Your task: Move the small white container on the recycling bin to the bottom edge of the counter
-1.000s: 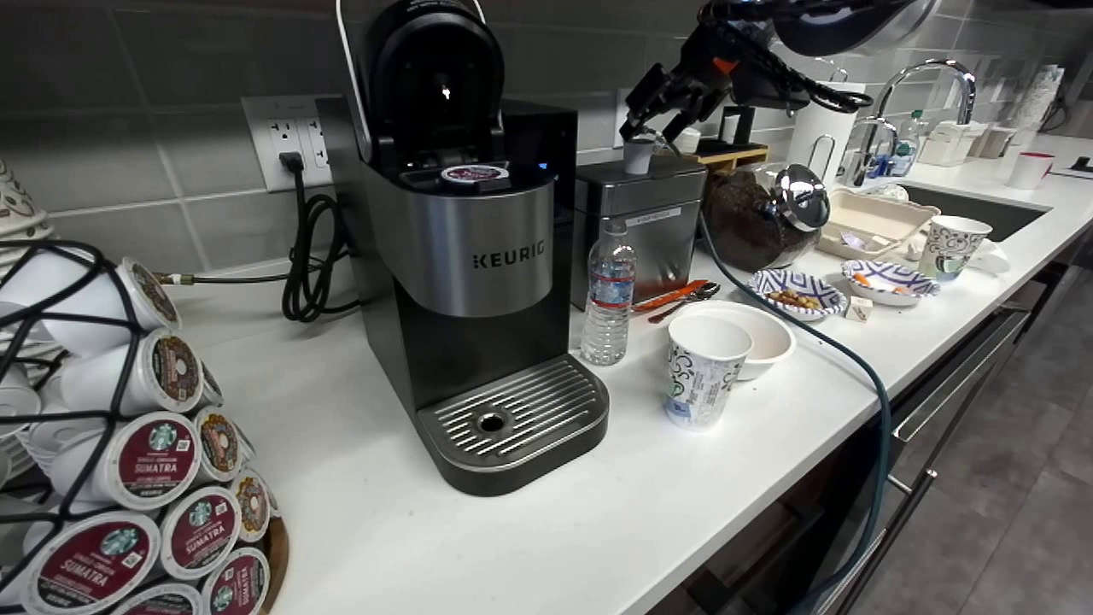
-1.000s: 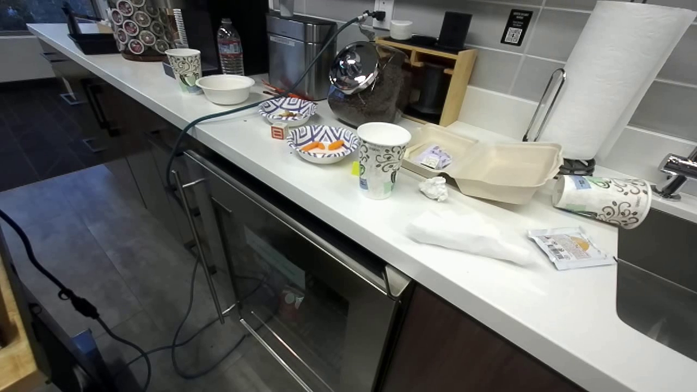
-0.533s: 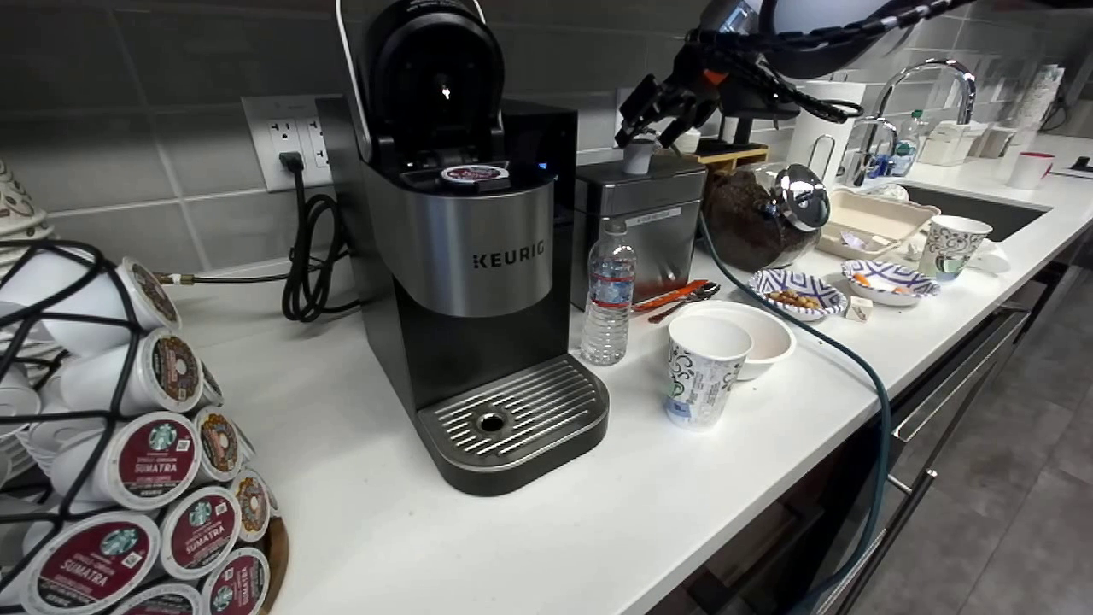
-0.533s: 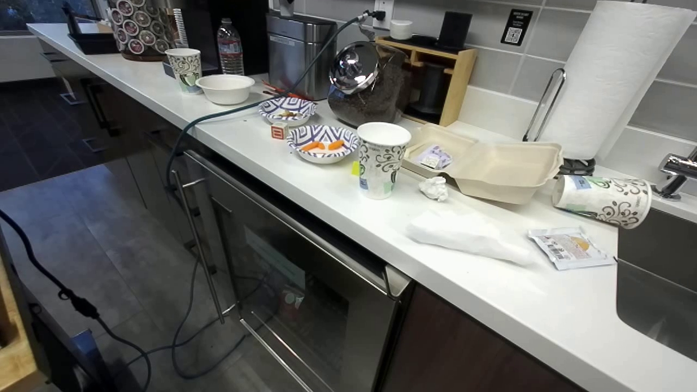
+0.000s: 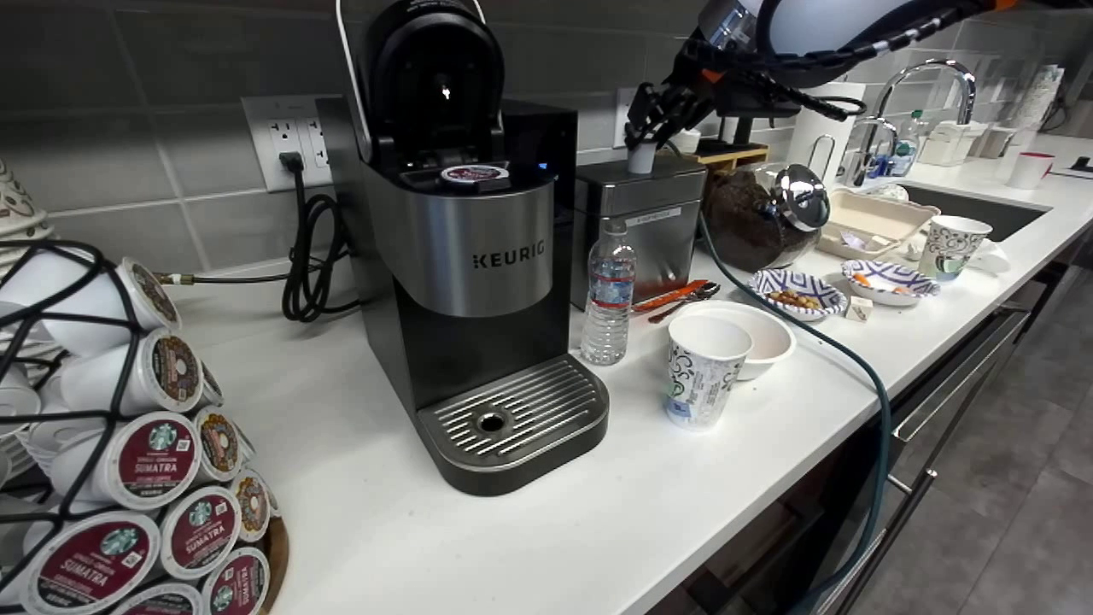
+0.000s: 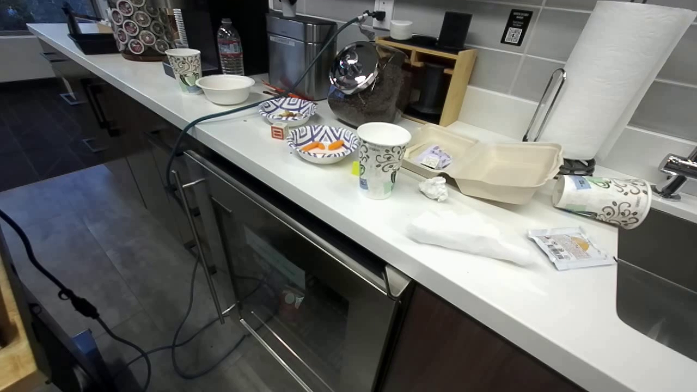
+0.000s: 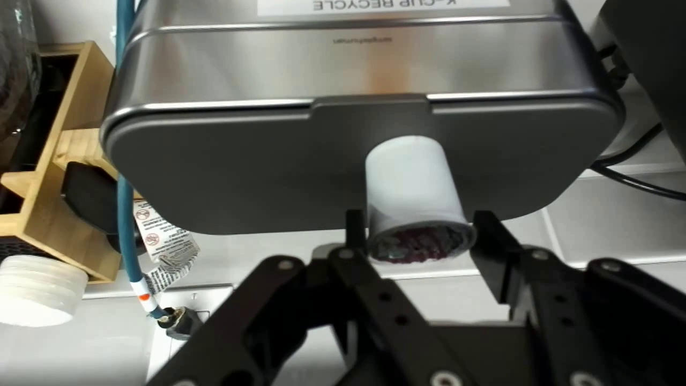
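Wrist view: small white tapered plastic container (image 7: pixel 410 177), upright, probably light, stiff-walled yet crushable, slightly slippery. Best taken across opposite sides just below the rim, squeezed gently. Clasped about there by the black two-fingered gripper (image 7: pixel 418 228), and resting, seemingly, on the brushed-steel rectangular recycling bin (image 7: pixel 300 69). To end at the edge of the long white counter (image 5: pixel 529 547).

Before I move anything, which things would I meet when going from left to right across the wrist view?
Wooden shelf → blue-green cable → white printed tag → small white container → dark coffee machine.
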Robot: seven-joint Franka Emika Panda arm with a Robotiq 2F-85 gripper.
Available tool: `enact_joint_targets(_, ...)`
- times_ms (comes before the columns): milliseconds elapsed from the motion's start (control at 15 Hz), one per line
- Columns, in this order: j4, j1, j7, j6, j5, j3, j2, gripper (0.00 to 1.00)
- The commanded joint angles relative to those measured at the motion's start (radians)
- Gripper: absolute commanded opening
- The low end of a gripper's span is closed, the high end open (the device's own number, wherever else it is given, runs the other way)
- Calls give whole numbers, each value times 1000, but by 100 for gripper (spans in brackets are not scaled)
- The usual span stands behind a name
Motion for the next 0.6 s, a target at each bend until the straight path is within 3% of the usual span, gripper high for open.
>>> enact_joint_targets(0,17,22,59,-42,-50,-33,10,27)
enact_joint_targets(267,-76,4,17,-45,-33,-3,-88,27)
enact_joint_targets(533,-280,-36,-7,-55,21,36,-254,27)
